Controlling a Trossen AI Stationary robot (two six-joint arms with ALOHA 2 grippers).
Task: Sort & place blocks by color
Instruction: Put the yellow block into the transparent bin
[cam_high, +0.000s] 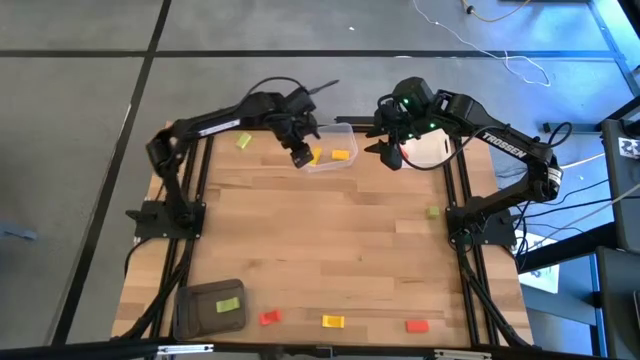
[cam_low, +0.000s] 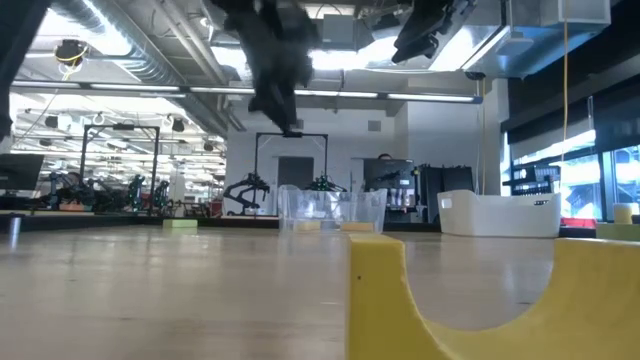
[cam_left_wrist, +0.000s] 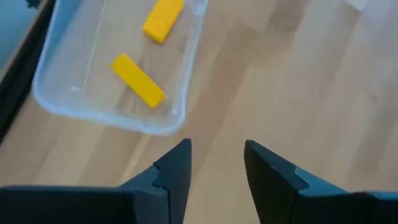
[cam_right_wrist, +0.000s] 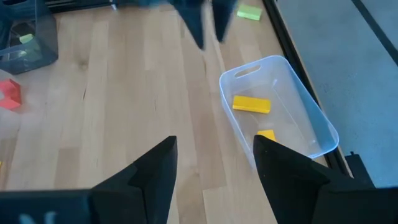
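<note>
Left gripper empty, jaws part open, above the clear bin's near-left corner. Right gripper empty, jaws part open, just right of that bin. Two yellow-orange blocks lie inside the bin below the left gripper. Dark grey bin holds one green block. Loose on the table: two green, two red, one yellow.

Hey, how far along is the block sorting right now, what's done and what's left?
Done: two yellow blocks lie in the clear bin, one green block in the dark grey bin. In hand: nothing; the left gripper hangs empty beside the clear bin, the right gripper open near the white bin. Left: two red, one yellow and two green blocks on the table.
</note>
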